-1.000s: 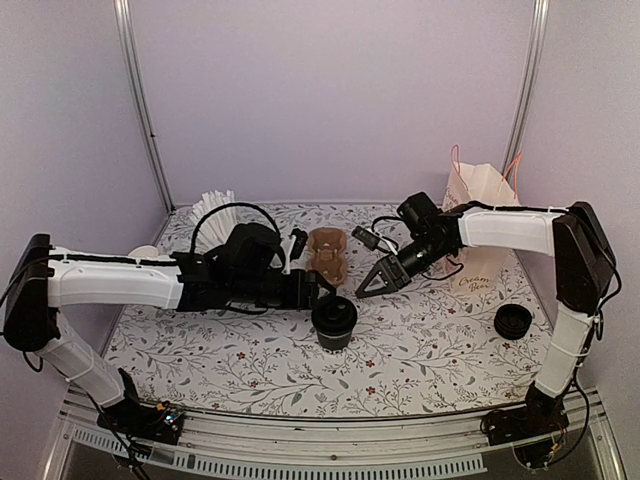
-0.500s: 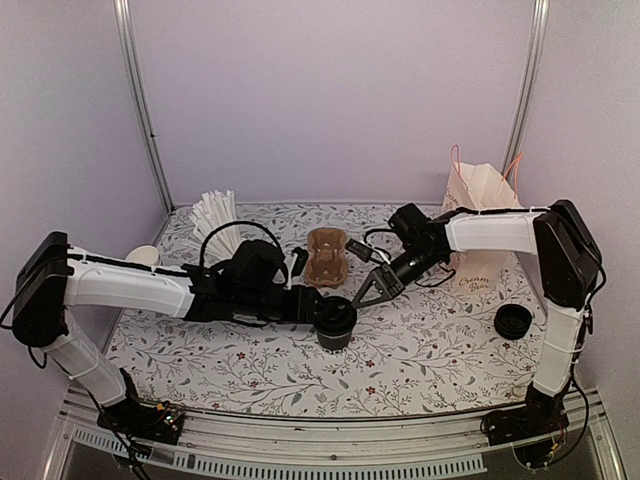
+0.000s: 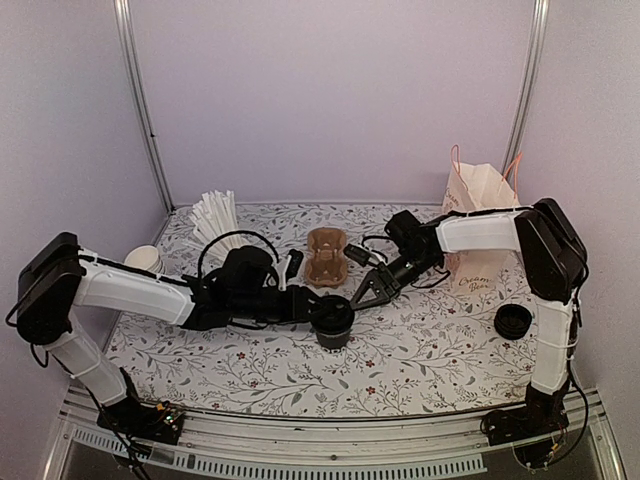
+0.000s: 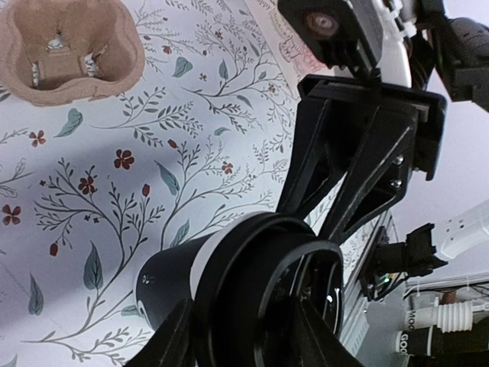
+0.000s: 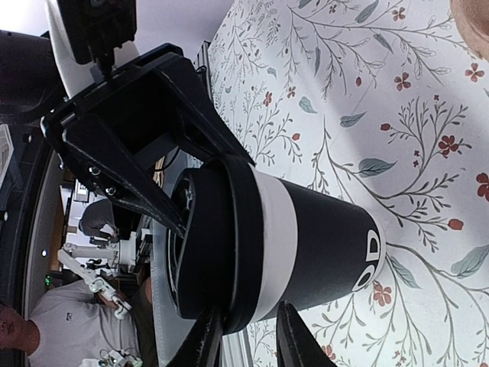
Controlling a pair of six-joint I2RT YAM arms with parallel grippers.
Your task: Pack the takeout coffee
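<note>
The takeout coffee [image 3: 333, 322] stands upright mid-counter [image 3: 430, 350], just near of the cardboard carrier [image 3: 325, 256]. The left claw [image 3: 318, 307] clasps its lid. The right claw [image 3: 358, 299] straddles the rim; whether it pinches cannot be told.

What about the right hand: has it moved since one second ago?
Yes. In the top view the right hand has moved down, toward the counter.
</note>
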